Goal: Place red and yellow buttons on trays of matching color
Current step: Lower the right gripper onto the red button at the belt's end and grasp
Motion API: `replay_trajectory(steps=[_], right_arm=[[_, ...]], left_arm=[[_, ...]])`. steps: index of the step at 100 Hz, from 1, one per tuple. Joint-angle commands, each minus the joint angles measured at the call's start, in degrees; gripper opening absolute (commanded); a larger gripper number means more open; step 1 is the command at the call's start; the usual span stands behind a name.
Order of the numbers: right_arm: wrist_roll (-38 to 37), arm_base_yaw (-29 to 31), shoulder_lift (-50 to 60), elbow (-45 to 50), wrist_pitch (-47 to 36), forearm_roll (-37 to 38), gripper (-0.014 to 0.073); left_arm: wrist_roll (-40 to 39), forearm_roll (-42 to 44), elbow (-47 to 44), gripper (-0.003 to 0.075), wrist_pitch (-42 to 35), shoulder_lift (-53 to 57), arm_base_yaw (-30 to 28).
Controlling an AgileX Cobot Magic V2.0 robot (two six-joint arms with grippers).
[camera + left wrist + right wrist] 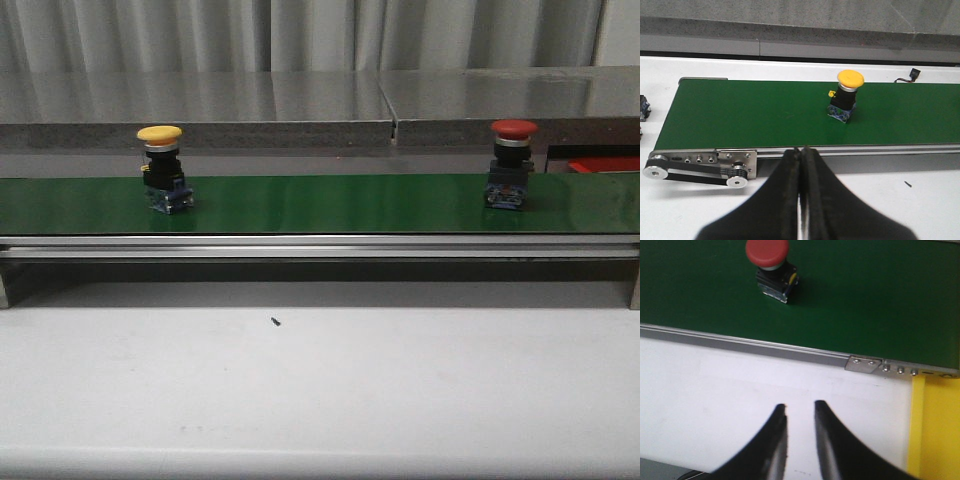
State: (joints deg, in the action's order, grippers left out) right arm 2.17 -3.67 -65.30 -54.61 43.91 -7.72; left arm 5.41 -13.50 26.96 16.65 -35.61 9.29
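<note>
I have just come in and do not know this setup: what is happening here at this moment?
Nothing is being handled yet. A yellow button and a red button stand upright on the green conveyor belt, yellow toward the robot's left, red toward its right. The left gripper is shut and empty, the right gripper slightly open; both are short of the belt. A yellow tray edge shows beside the right gripper.

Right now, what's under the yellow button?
The yellow button stands upright on the green conveyor belt, resting on its blue base. The patch of belt beneath it is covered. The red button stands further right on the same belt.
</note>
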Motion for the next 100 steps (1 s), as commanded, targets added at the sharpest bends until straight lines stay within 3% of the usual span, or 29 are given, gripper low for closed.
replay_trajectory(steps=[1,6,10,36,59,100], right_arm=[[0.3,-0.01,0.6,-2.24,-2.87,-0.37,0.0409],[0.3,-0.01,0.6,-2.24,-3.54,-0.37,0.0554],[0.3,-0.01,0.6,-2.24,-4.4,-0.37,0.0623],[0.9,-0.01,-3.98,-5.06,-6.26,-0.12,0.0585],[0.9,0.35,-16.15,-15.32,-2.61,2.74,0.0585],[0.94,6.54,-34.46,-32.21,4.1,2.8,0.0585]], left_arm=[[0.15,-0.57,1.56,-0.0019,-4.71,-0.06,0.46],[0.15,-0.57,1.56,-0.0019,-4.71,-0.06,0.46],[0.15,-0.57,1.56,-0.0019,-4.71,-0.06,0.46],[0.15,-0.57,1.56,-0.0019,-4.71,-0.06,0.46],[0.15,-0.57,1.56,-0.0019,-4.71,-0.06,0.46],[0.15,-0.57,1.56,-0.0019,-4.71,-0.06,0.46]])
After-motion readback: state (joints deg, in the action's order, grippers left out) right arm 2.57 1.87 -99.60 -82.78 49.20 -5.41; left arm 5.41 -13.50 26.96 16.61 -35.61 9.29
